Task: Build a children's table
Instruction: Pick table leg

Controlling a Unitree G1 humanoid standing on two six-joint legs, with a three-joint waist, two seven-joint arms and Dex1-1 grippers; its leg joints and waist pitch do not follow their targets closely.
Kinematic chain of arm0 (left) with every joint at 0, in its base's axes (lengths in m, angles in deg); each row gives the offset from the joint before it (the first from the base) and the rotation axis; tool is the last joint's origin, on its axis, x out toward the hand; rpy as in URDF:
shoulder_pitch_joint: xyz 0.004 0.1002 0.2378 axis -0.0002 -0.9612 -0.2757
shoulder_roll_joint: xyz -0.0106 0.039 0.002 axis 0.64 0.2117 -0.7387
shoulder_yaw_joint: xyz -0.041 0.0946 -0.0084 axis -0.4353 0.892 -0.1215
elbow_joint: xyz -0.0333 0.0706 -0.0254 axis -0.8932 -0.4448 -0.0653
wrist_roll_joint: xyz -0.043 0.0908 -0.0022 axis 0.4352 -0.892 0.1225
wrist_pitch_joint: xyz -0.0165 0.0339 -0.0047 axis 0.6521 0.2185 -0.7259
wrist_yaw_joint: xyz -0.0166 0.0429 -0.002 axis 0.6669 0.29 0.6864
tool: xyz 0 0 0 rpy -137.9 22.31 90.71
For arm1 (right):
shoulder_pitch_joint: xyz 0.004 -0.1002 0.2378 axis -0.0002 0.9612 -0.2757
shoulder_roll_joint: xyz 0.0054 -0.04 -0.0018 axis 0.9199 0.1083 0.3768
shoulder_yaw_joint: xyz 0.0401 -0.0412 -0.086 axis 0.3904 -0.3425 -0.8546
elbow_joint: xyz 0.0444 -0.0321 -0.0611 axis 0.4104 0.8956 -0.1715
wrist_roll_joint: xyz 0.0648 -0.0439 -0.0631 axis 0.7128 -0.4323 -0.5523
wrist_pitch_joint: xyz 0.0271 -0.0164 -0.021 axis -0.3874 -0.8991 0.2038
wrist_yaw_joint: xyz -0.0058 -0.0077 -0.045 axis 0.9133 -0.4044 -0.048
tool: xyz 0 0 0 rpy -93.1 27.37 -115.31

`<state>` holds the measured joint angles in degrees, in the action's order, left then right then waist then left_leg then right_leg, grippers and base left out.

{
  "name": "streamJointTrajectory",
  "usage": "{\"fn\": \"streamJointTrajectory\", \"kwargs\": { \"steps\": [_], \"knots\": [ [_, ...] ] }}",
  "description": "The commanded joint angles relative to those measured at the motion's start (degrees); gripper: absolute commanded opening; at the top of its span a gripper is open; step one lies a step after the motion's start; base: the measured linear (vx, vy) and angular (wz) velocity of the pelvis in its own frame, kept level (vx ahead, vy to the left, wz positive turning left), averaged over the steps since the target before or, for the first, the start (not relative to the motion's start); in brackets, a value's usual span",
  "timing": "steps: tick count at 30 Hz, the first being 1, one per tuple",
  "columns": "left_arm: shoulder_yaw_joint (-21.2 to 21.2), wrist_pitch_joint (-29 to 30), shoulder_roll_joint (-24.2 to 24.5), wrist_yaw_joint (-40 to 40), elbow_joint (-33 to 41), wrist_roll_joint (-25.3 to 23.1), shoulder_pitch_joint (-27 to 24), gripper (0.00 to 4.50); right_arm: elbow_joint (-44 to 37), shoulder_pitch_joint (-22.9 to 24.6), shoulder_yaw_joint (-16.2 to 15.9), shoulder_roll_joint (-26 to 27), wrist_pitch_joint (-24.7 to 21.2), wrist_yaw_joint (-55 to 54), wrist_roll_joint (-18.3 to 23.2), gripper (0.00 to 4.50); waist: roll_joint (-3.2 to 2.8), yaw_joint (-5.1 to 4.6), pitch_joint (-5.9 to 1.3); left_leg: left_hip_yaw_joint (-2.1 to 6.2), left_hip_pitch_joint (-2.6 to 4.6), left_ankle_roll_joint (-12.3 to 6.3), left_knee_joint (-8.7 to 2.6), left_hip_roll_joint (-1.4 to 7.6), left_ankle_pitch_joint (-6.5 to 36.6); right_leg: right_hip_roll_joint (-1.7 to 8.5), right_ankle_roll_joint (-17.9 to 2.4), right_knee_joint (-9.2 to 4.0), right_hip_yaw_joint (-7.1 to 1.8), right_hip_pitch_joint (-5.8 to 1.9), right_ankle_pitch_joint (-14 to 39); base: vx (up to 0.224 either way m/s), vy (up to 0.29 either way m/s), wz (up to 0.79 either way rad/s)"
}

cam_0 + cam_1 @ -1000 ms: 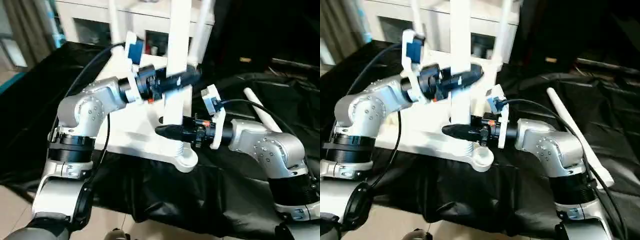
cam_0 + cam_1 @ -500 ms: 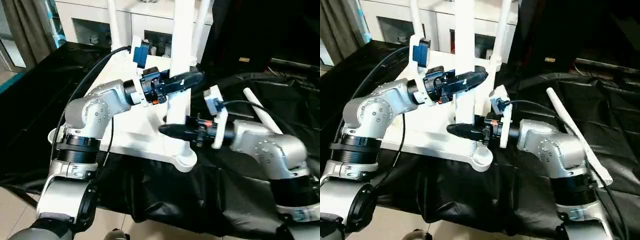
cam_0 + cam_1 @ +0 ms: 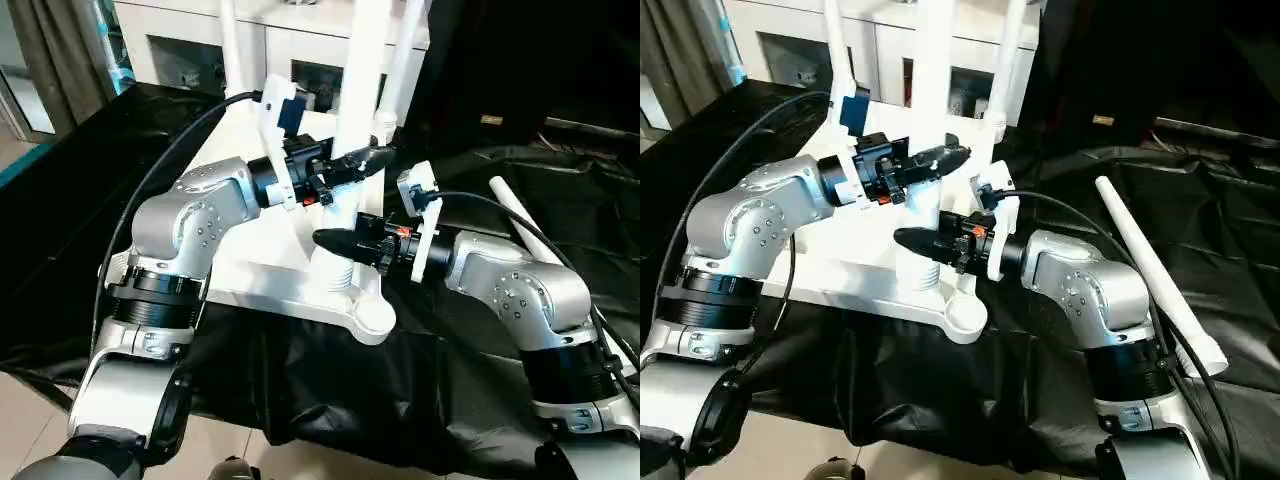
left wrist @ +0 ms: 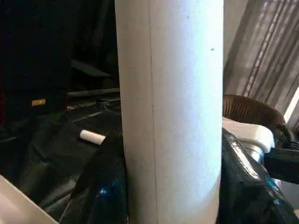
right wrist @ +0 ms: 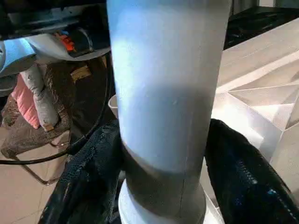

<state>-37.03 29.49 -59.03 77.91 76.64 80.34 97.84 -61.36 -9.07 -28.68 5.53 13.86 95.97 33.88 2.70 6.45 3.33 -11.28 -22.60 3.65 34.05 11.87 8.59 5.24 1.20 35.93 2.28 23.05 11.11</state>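
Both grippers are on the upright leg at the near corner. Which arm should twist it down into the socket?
Probably the right. The right gripper clamps the leg low, just above its threaded end at the tabletop, so it can turn it there. The left gripper holds higher, better for steadying.

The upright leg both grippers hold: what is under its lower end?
The leg stands on a corner socket of the upturned tabletop; its threaded end shows there. The socket's inside is hidden.

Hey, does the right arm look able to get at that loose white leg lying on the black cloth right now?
Probably not at once: the right claw is closed around the upright leg low down. The loose leg lies uncovered on the black cloth beside that arm, so after letting go the way looks free.
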Motion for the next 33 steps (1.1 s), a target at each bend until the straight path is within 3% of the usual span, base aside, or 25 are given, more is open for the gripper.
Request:
{"fn": "streamJointTrajectory", "kwargs": {
  "steps": [1,8,33],
  "knots": [
    [1.0,-0.5,-0.3,0.7,1.8,-0.6,-0.2,1.90,0.6,-1.5,0.5,-0.2,0.0,-0.7,-0.4,2.68,-0.12,-0.06,-4.21,0.50,1.68,3.10,-4.01,0.91,11.7,2.21,-10.5,-3.96,-1.56,-2.46,8.0,0.000,0.000,0.00],
    [2.1,-0.5,-0.5,1.0,2.5,-0.4,-0.4,1.90,1.5,-1.9,-0.5,0.1,-1.1,-0.7,-0.7,2.68,-0.07,0.00,-4.31,0.45,1.61,2.72,-3.90,0.83,10.3,2.10,-10.9,-3.71,-1.56,-2.55,5.6,0.000,0.000,0.00],
    [2.8,0.1,-0.3,1.8,3.2,0.0,-0.4,1.89,2.7,-2.5,-1.8,0.5,-2.9,-0.2,-0.7,2.68,-0.06,0.01,-4.29,0.46,1.65,2.97,-3.94,0.85,10.6,2.15,-10.7,-3.75,-1.55,-2.52,6.2,0.000,0.000,0.00]
  ]
}}
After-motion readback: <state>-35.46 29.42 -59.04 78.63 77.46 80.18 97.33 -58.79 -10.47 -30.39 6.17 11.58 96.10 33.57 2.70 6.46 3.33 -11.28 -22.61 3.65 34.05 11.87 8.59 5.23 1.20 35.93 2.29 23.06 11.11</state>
